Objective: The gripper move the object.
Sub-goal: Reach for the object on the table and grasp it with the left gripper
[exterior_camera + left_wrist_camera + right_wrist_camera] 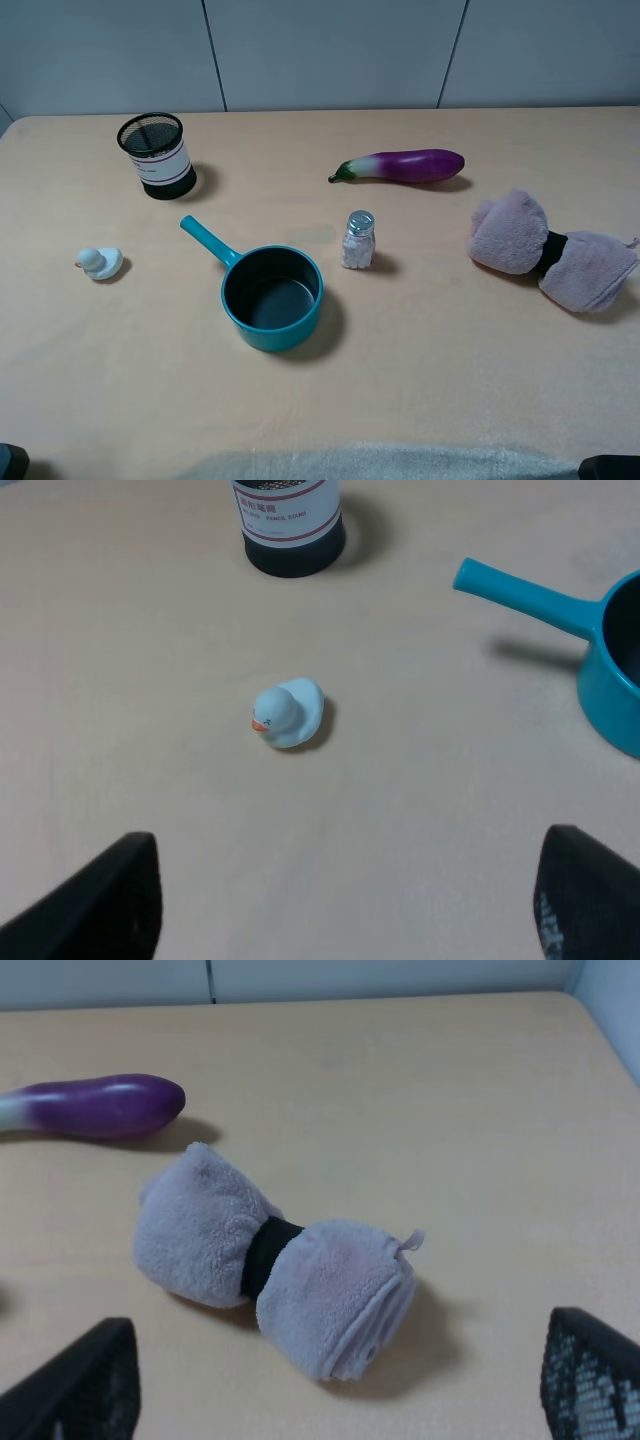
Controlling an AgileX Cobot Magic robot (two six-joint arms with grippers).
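left gripper faces the duck
fingers spread wide and empty; the duck sits on the table ahead, nearly centred between them, its body lying roughly finger to finger. the right gripper, also spread, is far off.

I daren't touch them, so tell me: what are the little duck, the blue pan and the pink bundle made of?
Duck: probably rubber or soft plastic, smooth light blue with an orange beak.
Pan: likely coated metal, glossy teal outside, dark matte inside.
Bundle: fuzzy pale pink fleece, its pile visible, cinched by a black band.
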